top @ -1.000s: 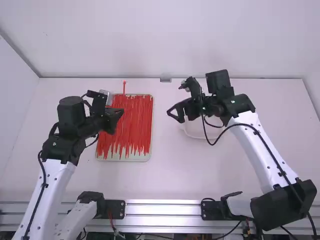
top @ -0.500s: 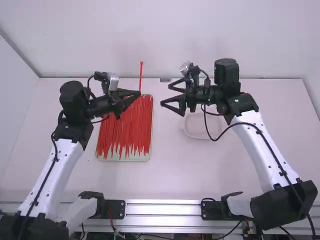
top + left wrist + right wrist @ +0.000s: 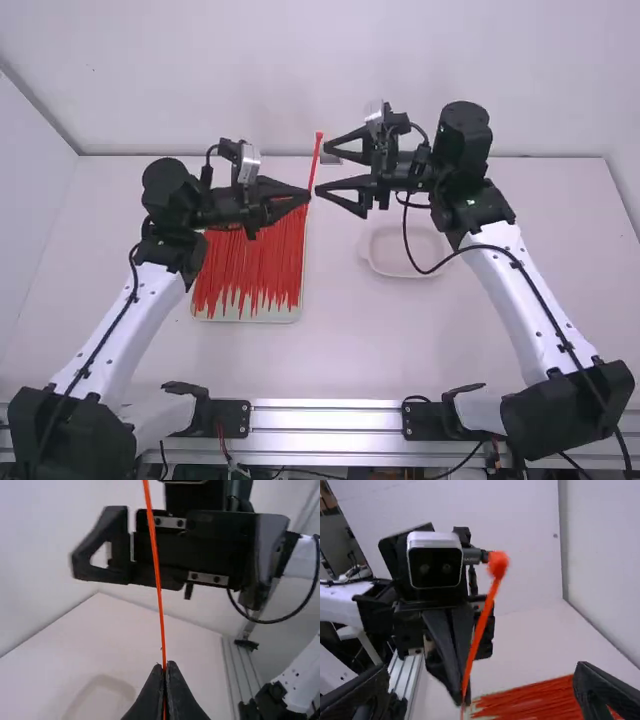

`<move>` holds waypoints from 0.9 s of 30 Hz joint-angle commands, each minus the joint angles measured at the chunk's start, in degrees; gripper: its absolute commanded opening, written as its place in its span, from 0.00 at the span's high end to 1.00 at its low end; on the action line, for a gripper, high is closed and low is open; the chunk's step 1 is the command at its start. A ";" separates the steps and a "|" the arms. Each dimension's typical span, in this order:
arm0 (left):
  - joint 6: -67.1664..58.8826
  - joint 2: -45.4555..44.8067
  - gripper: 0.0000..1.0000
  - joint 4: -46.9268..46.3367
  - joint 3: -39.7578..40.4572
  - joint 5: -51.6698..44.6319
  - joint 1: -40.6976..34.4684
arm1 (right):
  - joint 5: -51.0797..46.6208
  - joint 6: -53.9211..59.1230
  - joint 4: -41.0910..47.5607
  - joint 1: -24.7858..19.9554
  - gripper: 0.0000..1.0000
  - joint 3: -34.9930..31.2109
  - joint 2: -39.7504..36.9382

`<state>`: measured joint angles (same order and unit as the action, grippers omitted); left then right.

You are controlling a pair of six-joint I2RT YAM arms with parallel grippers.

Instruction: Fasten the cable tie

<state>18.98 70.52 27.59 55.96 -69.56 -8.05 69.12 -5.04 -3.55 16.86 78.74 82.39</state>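
One red cable tie stands nearly upright in the air above the table's far middle, its head at the top. My left gripper is shut on its lower end; in the left wrist view the fingertips pinch the strap. My right gripper faces it from the right, open wide, with the tie just in front of its gap and not touched. In the right wrist view the tie rises from the left gripper to its round head.
A tray holding several red cable ties lies left of the middle, under the left arm. A white bowl sits below the right gripper. The wall runs close behind the table's far edge.
My left gripper has lifted the tie off the tray and carried it right, toward the middle. The right gripper has risen from over the bowl and turned to face it, staying open.
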 commanded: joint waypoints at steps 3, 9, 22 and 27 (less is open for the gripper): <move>2.64 -0.22 0.98 1.44 -0.33 1.31 -0.37 | 1.16 -5.20 -2.12 1.09 0.08 1.55 -0.42; 2.69 -0.22 0.98 2.75 -0.33 1.62 -0.59 | 1.18 -5.03 -2.12 2.32 0.27 1.55 -0.42; 6.51 -0.11 0.98 7.21 -0.33 3.08 -0.42 | 1.55 -5.27 -2.10 2.36 0.70 1.55 -0.42; 6.75 -0.11 0.98 7.37 -0.33 3.19 -0.76 | 1.33 -5.25 -2.12 2.36 0.71 1.55 -0.42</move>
<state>25.26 70.50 34.50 55.96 -66.83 -8.54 70.06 -10.07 -5.39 19.22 78.78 82.39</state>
